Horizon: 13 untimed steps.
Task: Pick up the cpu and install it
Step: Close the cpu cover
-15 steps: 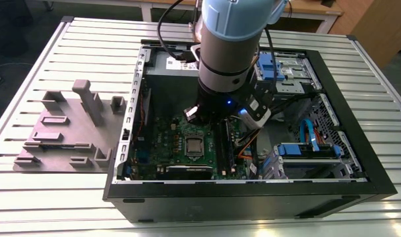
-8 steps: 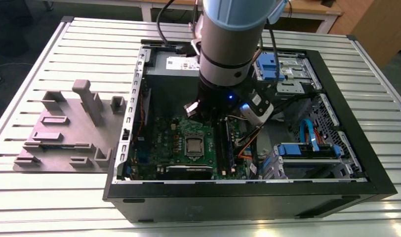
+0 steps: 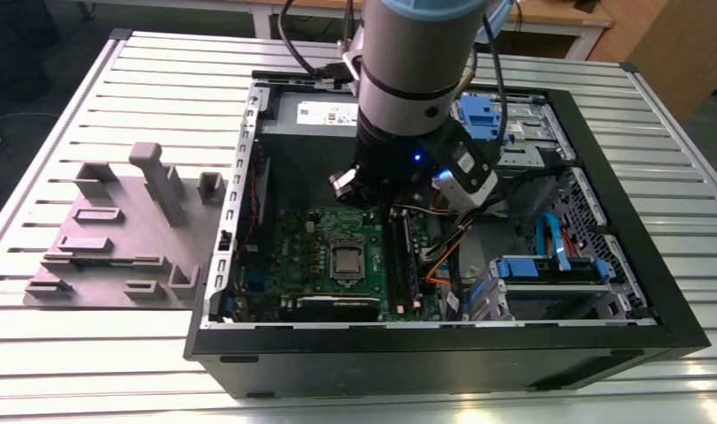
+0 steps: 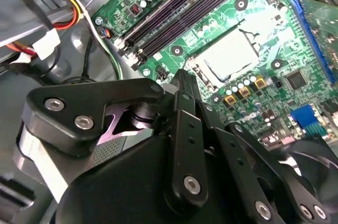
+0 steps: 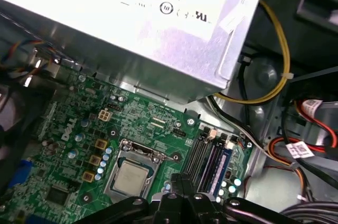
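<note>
silver cpu seated in socket on green motherboard, black gripper above it, fingers together and empty, white-labelled power supply nearby

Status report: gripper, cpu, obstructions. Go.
Gripper shut, empty, above motherboard. Cpu seated in socket frame. RAM slots beside fingertips.

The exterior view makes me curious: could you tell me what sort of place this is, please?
Probably a robotics lab or test bench for computer assembly. An open computer case lies on a slatted metal table, a grey fixture tray sits beside it, and the gripper hangs over the green motherboard.
</note>
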Tool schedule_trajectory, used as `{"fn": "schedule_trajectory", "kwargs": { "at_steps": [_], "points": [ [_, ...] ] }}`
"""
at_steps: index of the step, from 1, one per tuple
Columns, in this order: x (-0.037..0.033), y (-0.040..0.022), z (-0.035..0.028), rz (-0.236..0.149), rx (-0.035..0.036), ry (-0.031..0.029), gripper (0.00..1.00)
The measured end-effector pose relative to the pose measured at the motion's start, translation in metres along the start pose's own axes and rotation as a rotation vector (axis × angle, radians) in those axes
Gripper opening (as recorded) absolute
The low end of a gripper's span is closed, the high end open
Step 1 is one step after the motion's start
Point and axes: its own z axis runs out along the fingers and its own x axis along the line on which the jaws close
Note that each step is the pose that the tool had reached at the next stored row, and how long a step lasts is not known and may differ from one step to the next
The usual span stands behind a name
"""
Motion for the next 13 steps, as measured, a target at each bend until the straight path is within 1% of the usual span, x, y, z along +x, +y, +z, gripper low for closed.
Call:
{"fn": "schedule_trajectory", "kwargs": {
  "at_steps": [2, 3, 8, 9, 11, 13],
  "points": [
    [-0.0003, 0.0004, -0.0045, 0.0, 0.0005, 0.0002, 0.1],
    [-0.0003, 0.0005, -0.0054, 0.0, 0.001, 0.0004, 0.1],
    [-0.0001, 0.0006, -0.0054, 0.0, 0.001, 0.0001, 0.1],
    [0.0009, 0.001, -0.0056, 0.0, 0.0015, -0.0007, 0.1],
    [0.0048, 0.0023, -0.0055, -0.001, 0.0025, -0.0042, 0.1],
    [0.0088, 0.0036, -0.005, -0.001, 0.0026, -0.0048, 0.1]
  ]
}}
